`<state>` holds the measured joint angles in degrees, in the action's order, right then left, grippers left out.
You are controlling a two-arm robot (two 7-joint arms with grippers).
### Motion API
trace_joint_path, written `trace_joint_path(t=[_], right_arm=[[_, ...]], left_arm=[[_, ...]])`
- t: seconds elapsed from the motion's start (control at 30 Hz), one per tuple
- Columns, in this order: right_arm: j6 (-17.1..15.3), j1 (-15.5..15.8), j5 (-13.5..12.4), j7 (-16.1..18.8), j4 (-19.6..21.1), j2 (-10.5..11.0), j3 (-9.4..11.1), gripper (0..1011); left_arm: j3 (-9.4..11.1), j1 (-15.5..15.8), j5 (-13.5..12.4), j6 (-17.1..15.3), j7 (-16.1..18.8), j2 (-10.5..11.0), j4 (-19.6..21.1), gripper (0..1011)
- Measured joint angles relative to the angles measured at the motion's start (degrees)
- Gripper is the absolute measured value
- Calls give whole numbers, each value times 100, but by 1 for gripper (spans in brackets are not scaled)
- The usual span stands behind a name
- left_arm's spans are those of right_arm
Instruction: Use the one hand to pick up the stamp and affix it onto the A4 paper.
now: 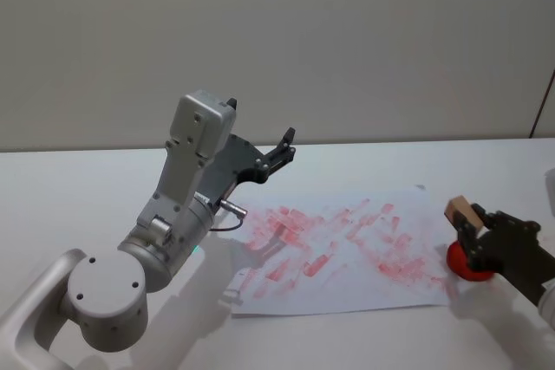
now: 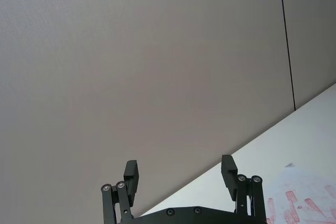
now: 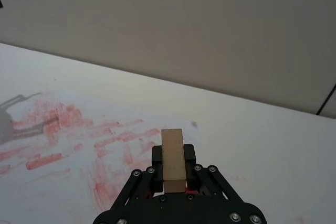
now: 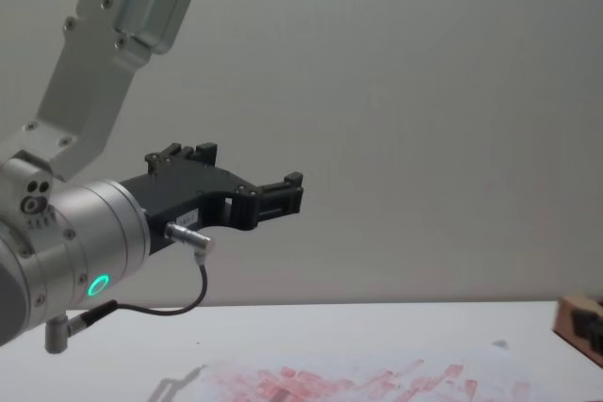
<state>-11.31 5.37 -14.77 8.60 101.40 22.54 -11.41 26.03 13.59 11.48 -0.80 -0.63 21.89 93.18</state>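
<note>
The stamp's [image 3: 173,160] lower end sits hidden between the right gripper's [image 3: 174,167] fingers, and in the chest view the frame edge cuts it (only a corner shows). A red object [image 1: 468,264] under that gripper is largely covered, its kind unclear. The A4 paper's [image 4: 377,381] near part is cut off there too

White counter [image 1: 87,179] with stamped sheet

The A4 paper [image 1: 347,253] lies flat at centre; a red ink pad [image 1: 464,264] sits at its 3 o'clock edge.

The A4 paper [image 1: 347,253] lies bare and open from above. The raised left hand [image 1: 286,146] hangs over its far-left corner. A red pad [image 1: 468,264] sits just off its right edge.
</note>
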Motion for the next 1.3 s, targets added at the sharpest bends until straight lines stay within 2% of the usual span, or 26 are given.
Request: trace_joint_path(t=[0.33,0.77,1.3], right_arm=[[-378,78,-68,-151,32,91,80,216],[-724,-105,59,-80,-159,28,62,216],[-948,-71,149,-137,-209,-19,20,216]], left_arm=[[0,0,0,0,0,0,0,1001],[0,0,0,0,0,0,0,1001],[0,0,0,0,0,0,0,1001]])
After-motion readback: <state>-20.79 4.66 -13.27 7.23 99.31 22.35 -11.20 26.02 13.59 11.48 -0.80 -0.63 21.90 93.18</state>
